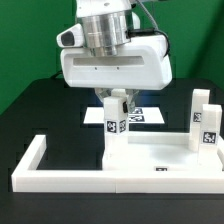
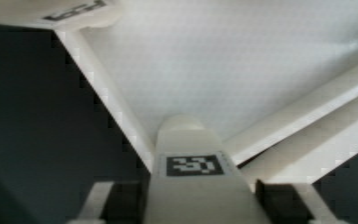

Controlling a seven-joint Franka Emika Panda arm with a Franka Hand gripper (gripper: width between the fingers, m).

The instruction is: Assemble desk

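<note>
Exterior view, read from its left. The long white border rail [image 1: 45, 160] frames the black table [image 1: 30, 110]. Within it lies the flat white tabletop panel [image 1: 150, 155], resting against the rail's inner corner on the exterior view's right. At centre the pincer [image 1: 116, 108] hangs from the arm's white housing and grips an upright leg [image 1: 116, 122], whose tag marker faces the camera; the leg stands at the panel's near-left corner. Further right, two more legs [image 1: 204, 125] stand upright, near the rail.

Wrist view: the fingers [image 2: 105, 200] flank the tagged leg [image 2: 195, 160] on both sides, closed on it. Judgement: the step in hand is seizing this leg. A good grasp is centred and square, keeping the leg vertical so that its end meets the corner hole without tilting.
</note>
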